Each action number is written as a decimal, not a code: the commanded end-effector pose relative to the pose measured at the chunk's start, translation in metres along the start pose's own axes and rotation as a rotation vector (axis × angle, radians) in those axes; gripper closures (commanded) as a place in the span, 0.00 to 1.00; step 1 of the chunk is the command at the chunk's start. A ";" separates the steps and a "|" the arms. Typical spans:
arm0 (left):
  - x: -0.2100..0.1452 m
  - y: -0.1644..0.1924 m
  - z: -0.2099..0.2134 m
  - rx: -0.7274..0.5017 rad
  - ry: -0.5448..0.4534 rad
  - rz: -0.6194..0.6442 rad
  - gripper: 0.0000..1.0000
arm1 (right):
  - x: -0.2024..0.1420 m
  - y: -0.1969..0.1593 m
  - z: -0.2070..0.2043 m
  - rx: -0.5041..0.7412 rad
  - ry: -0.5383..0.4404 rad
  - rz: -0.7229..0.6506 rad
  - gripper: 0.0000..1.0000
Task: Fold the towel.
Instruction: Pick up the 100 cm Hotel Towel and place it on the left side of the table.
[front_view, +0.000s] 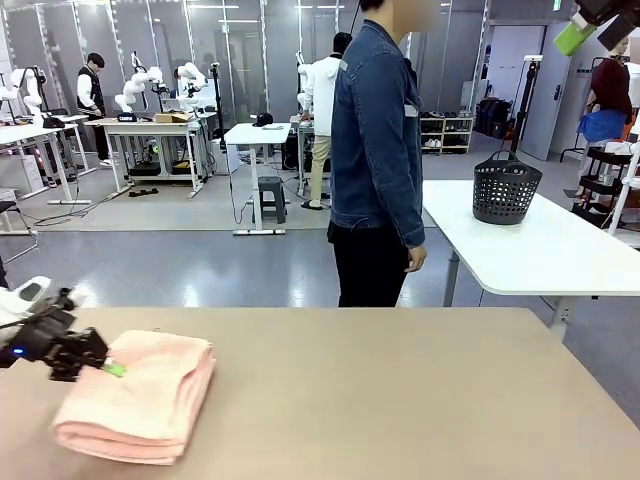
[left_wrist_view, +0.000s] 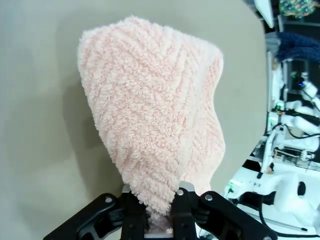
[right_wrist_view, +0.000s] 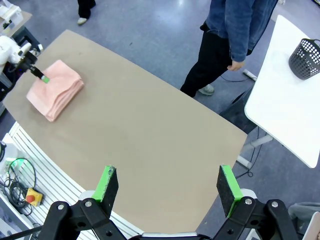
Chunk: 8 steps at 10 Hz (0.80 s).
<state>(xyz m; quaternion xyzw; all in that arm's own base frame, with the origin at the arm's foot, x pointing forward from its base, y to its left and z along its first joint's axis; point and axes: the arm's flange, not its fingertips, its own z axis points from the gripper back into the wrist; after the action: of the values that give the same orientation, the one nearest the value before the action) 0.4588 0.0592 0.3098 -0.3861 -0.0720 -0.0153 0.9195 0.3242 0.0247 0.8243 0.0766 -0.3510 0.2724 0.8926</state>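
The folded towel (front_view: 140, 395) lies at the tabletop's (front_view: 400, 390) left near corner, its long axis running from the near edge toward the far side. The left end effector (left_wrist_view: 159, 212) is clamped on its upper layer's edge. The right end effector (right_wrist_view: 167, 192) hangs high, fingers wide apart.

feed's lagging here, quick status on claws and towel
Left claw shut on towel edge. Right claw open, high above table. Towel folded, near left. Nothing in the way.
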 end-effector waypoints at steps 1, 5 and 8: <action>0.006 0.018 0.031 0.047 0.042 -0.026 0.98 | 0.001 0.000 0.001 -0.001 0.009 -0.004 0.00; 0.013 0.051 0.076 0.136 0.007 -0.016 0.98 | 0.001 0.000 0.001 -0.001 0.009 -0.004 0.00; 0.020 0.048 0.075 0.173 0.006 0.016 0.31 | 0.001 0.000 0.001 -0.001 0.009 -0.004 0.00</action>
<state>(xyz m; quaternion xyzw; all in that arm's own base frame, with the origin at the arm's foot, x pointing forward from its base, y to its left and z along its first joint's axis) 0.4674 0.1478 0.3271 -0.3155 -0.0740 -0.0096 0.9460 0.3242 0.0247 0.8244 0.0766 -0.3510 0.2725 0.8926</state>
